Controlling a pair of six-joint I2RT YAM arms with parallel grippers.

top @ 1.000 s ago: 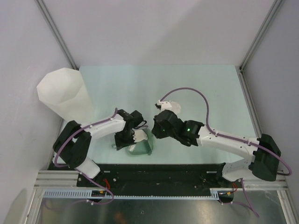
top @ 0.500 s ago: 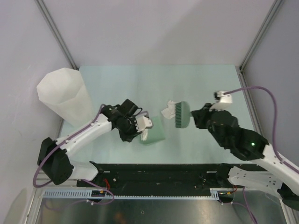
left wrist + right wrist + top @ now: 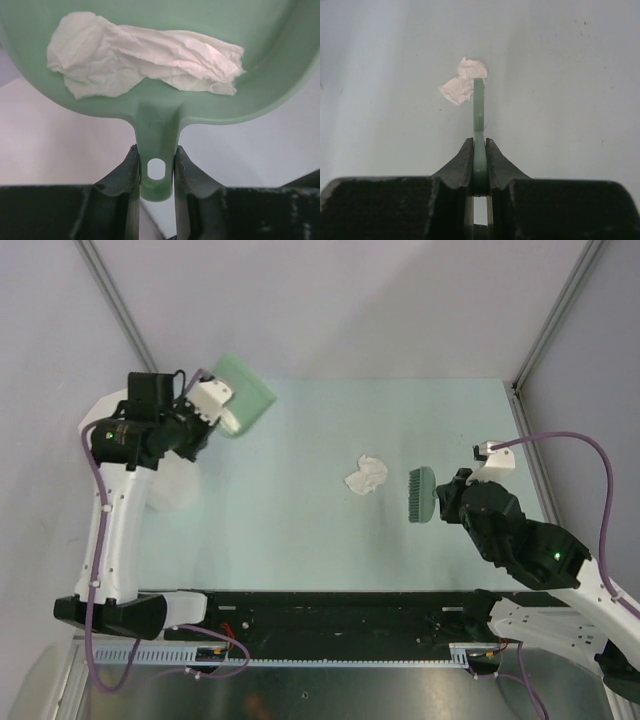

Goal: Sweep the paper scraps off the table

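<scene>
The left gripper (image 3: 213, 405) sits high in the upper left of the overhead view. Its jaws are narrowed onto the handle of a green dustpan (image 3: 248, 397), which tilts out toward the upper centre. In the left wrist view the fingers (image 3: 131, 172) press the flat sides of that handle, one on each side of its hanging hole.

Of the paper scraps, one crumpled white wad (image 3: 145, 60) lies inside the pan, stretched across its floor. A translucent white bin (image 3: 178, 485) stands at the left edge of the overhead view, mostly hidden behind the left arm, with the dustpan up and to the right of it.

The right gripper (image 3: 443, 502) is at the centre right, clamped narrow on a green brush (image 3: 421, 495). The right wrist view shows the brush edge-on, pinched thin between the two dark fingers.

A second scrap (image 3: 366, 475) rests on the pale mint table (image 3: 300, 540) just right of centre — near the brush's bristle side, with bare surface between them. From the wrist it looks like two wrinkled lobes, partly behind the brush's far end.
</scene>
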